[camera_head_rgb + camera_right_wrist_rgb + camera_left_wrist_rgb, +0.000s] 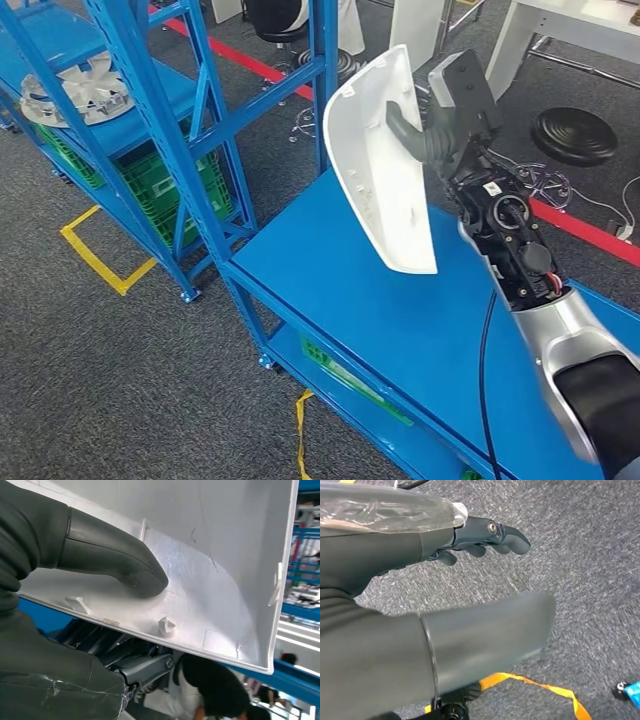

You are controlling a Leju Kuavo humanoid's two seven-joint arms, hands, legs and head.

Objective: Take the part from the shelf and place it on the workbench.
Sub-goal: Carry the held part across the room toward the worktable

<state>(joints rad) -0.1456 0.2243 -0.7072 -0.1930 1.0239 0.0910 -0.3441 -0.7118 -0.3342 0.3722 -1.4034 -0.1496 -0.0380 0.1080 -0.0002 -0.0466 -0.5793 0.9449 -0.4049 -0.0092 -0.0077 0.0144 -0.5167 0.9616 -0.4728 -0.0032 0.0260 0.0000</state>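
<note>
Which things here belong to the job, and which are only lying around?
Belong to the job:
- white part, held up by the right hand
- blue workbench, below the part

Only lying around:
- blue shelf
- white fan piece on the shelf
- green crate
- black stool
- left hand, holding nothing

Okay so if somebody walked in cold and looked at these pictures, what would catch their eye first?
First, the big white plastic part, held up in the air over the blue workbench by the robot's right hand, whose thumb presses into its hollow inner side. Next, the blue shelf to the left, with a white fan-like piece on one level and green crates below. The left hand hangs over grey carpet.
</note>
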